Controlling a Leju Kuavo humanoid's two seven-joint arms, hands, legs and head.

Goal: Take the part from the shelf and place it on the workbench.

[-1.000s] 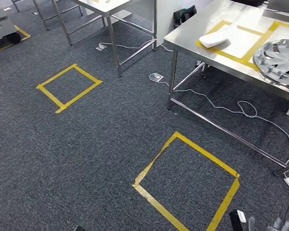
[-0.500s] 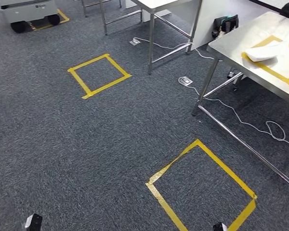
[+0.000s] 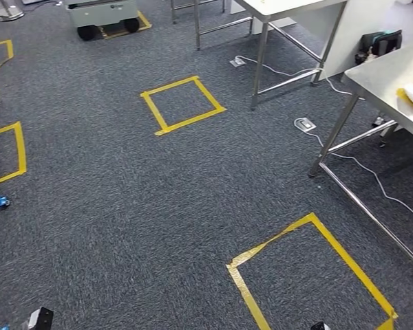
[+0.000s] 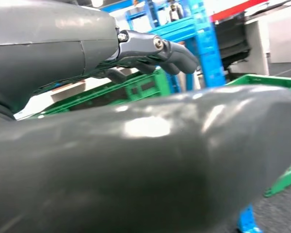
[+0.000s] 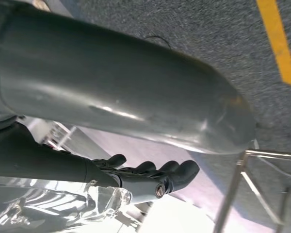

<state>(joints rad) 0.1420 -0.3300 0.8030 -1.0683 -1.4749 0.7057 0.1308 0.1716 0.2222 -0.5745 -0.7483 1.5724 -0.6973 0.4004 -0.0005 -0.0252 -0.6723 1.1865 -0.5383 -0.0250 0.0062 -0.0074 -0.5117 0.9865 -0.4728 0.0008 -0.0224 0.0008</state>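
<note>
Where carpet spreads, taped squares, workbench

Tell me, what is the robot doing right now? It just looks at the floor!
The robot is not handling any part at this moment. Its head view looks down at dark grey carpet with yellow tape squares and the corner of a shiny steel workbench at the right. The left hand holds nothing, fingers stretched out, with a blue metal shelf rack and green plastic crates beyond it. The right hand is empty too. No part has been picked up.
</note>
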